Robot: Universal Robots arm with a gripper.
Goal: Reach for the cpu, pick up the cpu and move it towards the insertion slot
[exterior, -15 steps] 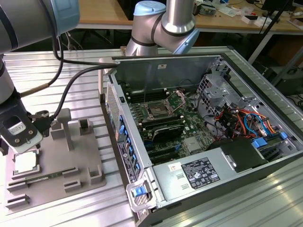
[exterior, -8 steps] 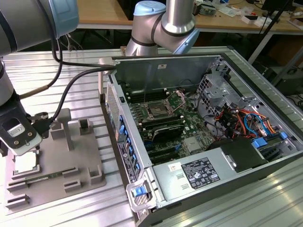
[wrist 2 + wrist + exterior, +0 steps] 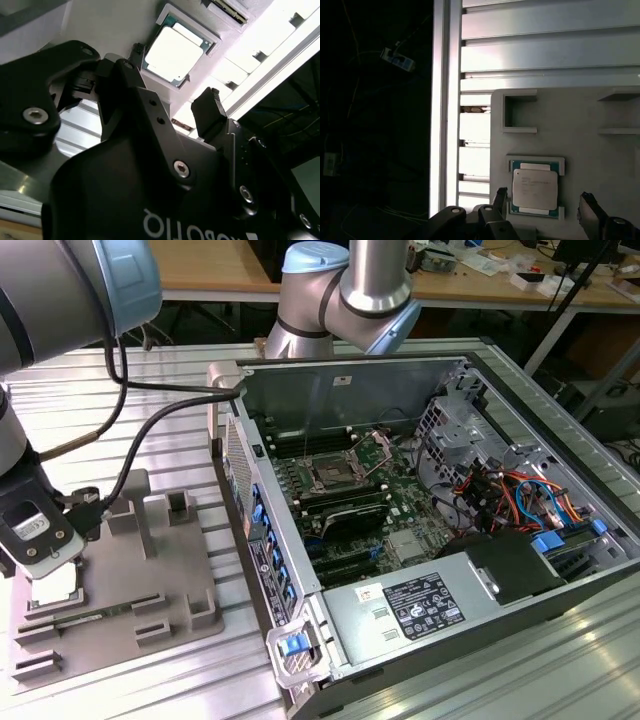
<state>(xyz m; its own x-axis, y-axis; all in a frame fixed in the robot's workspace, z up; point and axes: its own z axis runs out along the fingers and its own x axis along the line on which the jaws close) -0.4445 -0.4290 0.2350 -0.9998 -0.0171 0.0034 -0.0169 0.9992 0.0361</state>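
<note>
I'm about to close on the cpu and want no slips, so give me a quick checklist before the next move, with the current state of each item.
1. Gripper open: ok, fingers apart in both wrist views.
2. Fingers straddle the cpu: ok, one on each side in the first wrist view.
3. Cpu flat in its tray recess: ok.
4. Fingers low enough to grip the cpu's edges: not yet.
5. Socket open and bare: ok in the exterior view.
</note>
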